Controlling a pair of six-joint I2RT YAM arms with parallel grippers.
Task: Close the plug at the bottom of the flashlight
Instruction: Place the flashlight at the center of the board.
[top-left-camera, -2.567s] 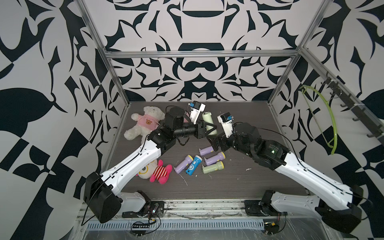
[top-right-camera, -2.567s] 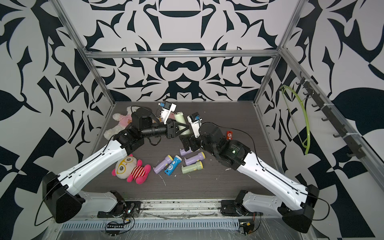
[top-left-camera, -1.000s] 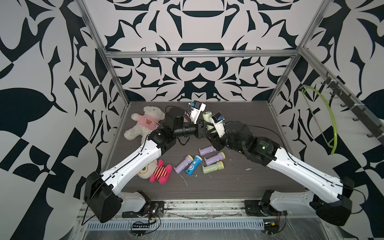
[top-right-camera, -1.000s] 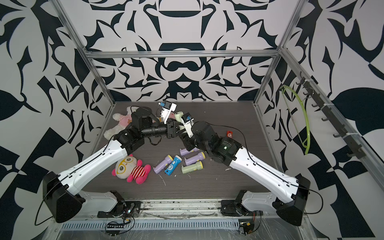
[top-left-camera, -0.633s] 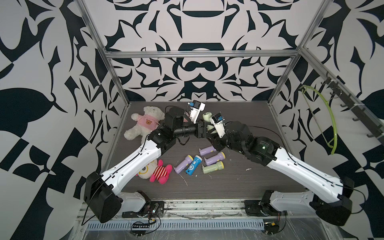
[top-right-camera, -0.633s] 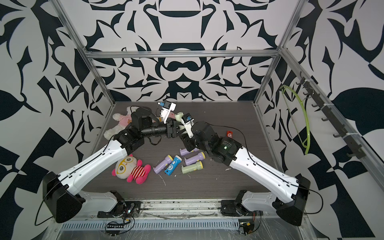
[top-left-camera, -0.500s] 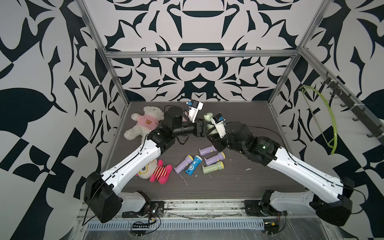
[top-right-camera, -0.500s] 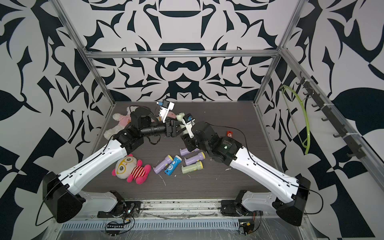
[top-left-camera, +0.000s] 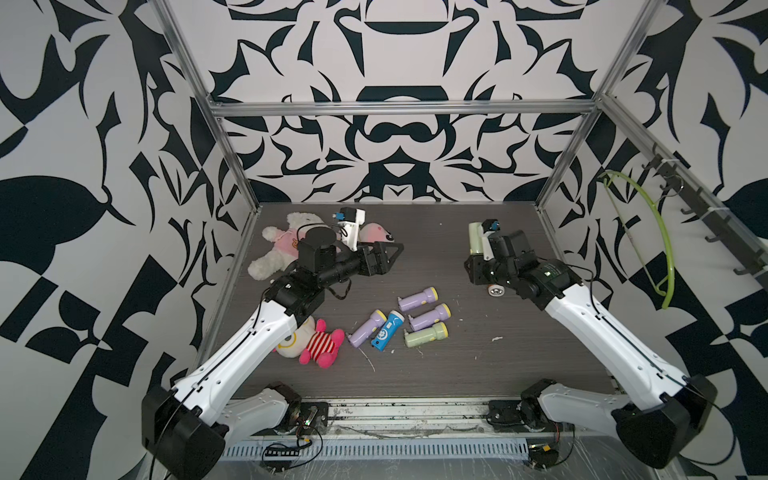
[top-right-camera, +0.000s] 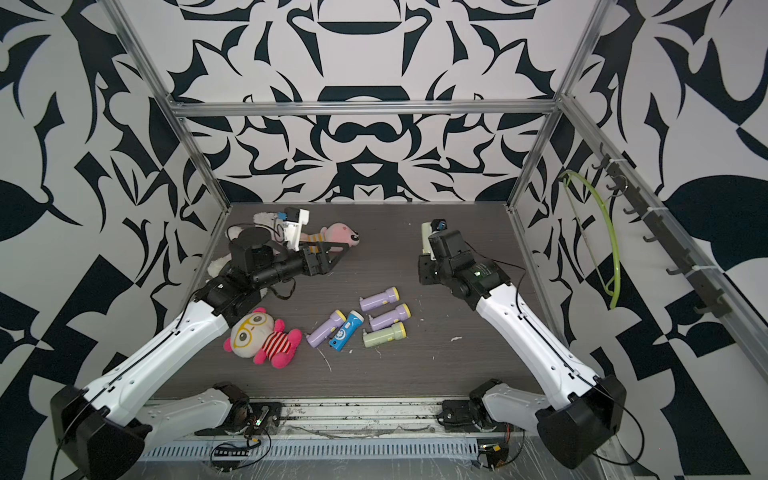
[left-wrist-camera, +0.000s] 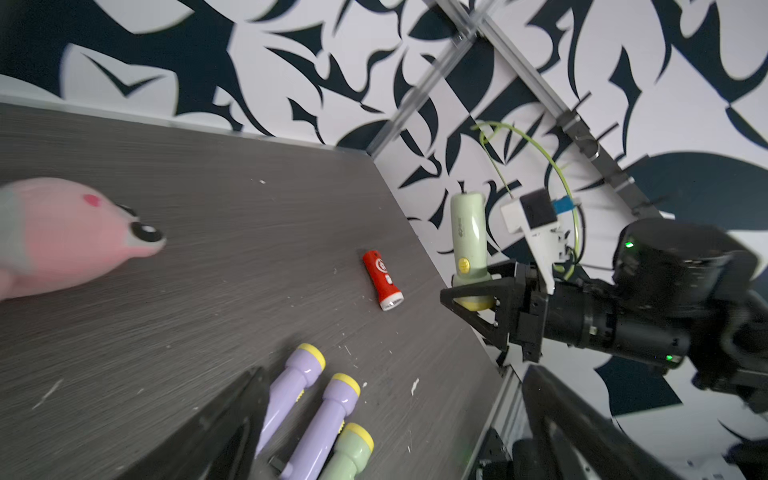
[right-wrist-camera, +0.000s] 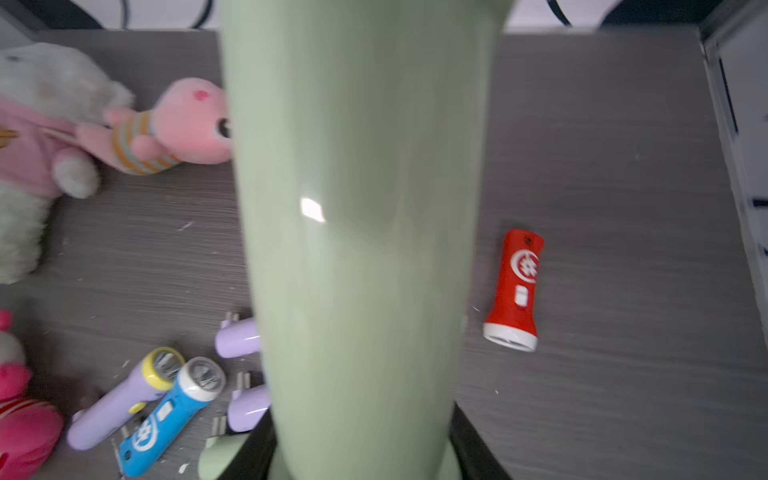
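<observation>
My right end effector (left-wrist-camera: 473, 300) clamps just the head of the upright green flashlight (left-wrist-camera: 467, 232), my left end effector (top-left-camera: 392, 258) gapes empty, so it could tilt loose.

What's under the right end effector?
A red flashlight lies below the right end effector, which grips a green flashlight. In a top view the arm covers all but the red one's white head.

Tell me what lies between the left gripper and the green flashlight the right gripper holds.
Nothing: in both top views only bare table separates the left gripper from the green flashlight.
</observation>
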